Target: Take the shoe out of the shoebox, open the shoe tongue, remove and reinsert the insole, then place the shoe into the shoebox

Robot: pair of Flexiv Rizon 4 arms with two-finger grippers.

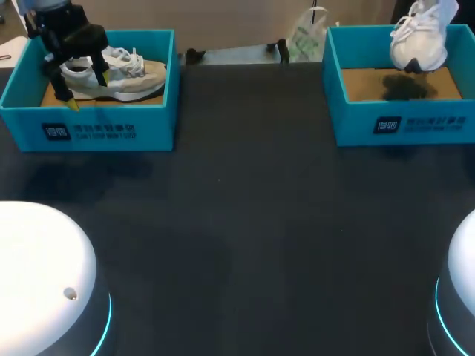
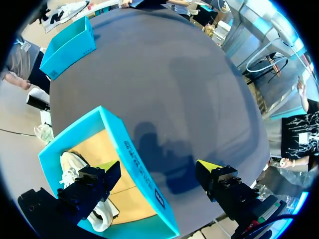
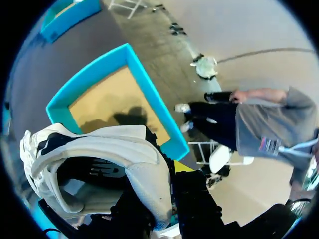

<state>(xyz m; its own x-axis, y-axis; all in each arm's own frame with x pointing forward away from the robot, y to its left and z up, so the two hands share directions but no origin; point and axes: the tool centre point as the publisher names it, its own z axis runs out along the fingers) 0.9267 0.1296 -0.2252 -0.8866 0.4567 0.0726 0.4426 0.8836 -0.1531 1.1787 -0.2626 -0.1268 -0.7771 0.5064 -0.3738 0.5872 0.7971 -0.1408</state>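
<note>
White shoe (image 1: 419,37) hangs above its teal shoebox (image 1: 401,122), pinched at the collar by the right gripper (image 3: 167,181), evidently held clear for tongue and insole access; the left gripper (image 1: 85,89), fingers spread wide, hovers over the beige shoe (image 1: 122,74) lying in the other shoebox (image 1: 96,130).

The left arm (image 1: 56,16) comes in at ten o'clock, its wrist tipped downward. The left gripper (image 1: 86,90) hangs with fingers spread wide, the yellow tips well apart. The right gripper (image 3: 169,174), up at about two o'clock, is clamped on the heel of a white shoe (image 3: 99,142): one yellow tip shows outside, and the other finger is hidden inside.
</note>
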